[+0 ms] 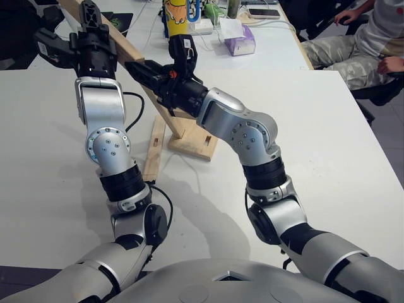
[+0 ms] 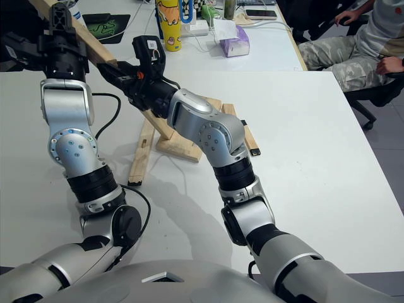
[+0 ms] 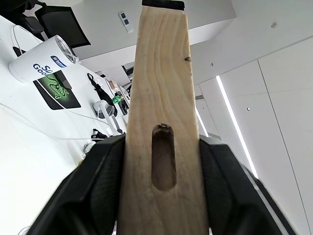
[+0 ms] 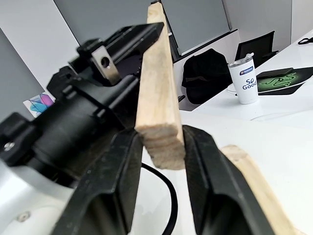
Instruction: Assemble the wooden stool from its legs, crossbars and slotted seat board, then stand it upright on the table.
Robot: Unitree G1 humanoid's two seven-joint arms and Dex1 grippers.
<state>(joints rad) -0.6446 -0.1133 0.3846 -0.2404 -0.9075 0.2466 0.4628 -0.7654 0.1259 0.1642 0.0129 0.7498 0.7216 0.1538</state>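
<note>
Both sets of jaws are clamped on wood. The left gripper [image 3: 161, 144] pinches a slotted leg [image 3: 161, 73] flat between its pads, lifted high over the table's [image 1: 328, 139] far left corner. That arm rises steeply from the near edge, forearm almost vertical. Below it, a loose leg [image 1: 153, 148] lies flat on the table, left of centre. Moving across, the right gripper [image 4: 161, 147] nips the lower end of the lifted leg, so both grippers share it. The right arm reaches in from the near right side, elbow bent over the middle, wrist aimed left and away. Under that wrist a slanted piece [image 1: 175, 118] leans down onto the seat board [image 1: 197, 145], which lies flat near the table's middle; whether it sits in a slot I cannot tell. Just right of the board lie more bars [image 2: 235, 123]. My read: early days, no finished frame, most joints to make, and only one piece standing up from the seat board so far.
</note>
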